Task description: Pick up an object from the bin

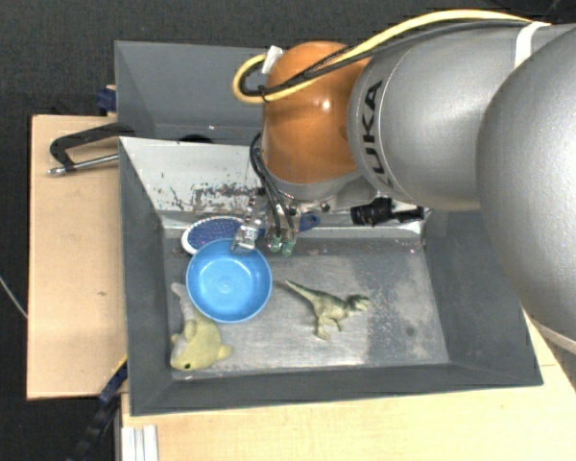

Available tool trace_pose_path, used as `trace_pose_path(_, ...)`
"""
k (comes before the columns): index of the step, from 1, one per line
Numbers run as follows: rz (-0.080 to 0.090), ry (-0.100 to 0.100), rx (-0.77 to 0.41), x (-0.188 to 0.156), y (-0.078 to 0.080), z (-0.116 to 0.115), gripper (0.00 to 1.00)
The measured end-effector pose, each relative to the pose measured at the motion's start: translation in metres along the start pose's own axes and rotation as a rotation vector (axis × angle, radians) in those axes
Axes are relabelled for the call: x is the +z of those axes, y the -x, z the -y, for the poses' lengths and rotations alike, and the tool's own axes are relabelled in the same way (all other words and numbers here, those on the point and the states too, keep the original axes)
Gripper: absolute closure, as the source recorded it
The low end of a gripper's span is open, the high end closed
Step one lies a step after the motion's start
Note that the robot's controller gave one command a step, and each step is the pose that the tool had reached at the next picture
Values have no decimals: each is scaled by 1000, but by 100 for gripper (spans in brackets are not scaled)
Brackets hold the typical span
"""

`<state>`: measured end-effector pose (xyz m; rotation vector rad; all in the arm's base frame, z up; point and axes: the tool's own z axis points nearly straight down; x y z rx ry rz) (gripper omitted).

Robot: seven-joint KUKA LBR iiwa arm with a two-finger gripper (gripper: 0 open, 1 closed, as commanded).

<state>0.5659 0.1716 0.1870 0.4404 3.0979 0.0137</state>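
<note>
My gripper (266,235) hangs over the back left of the bin, its fingertips just above the far rim of a blue plastic bowl (228,283). Nothing shows between the fingers. Behind the bowl, partly hidden by it and by the gripper, lies an oval blue-and-white brush. A small green toy dinosaur (328,306) lies on the bin floor to the right of the bowl.
A yellowish soft toy animal (199,346) rests in the front left corner. The arm with its orange cover fills the space above the bin's back and right. Bare floor stretches to the right of the dinosaur.
</note>
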Motion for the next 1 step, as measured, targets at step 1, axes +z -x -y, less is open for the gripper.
trace_pose_path(1,-2,-3,-7,-37,12,-14,100)
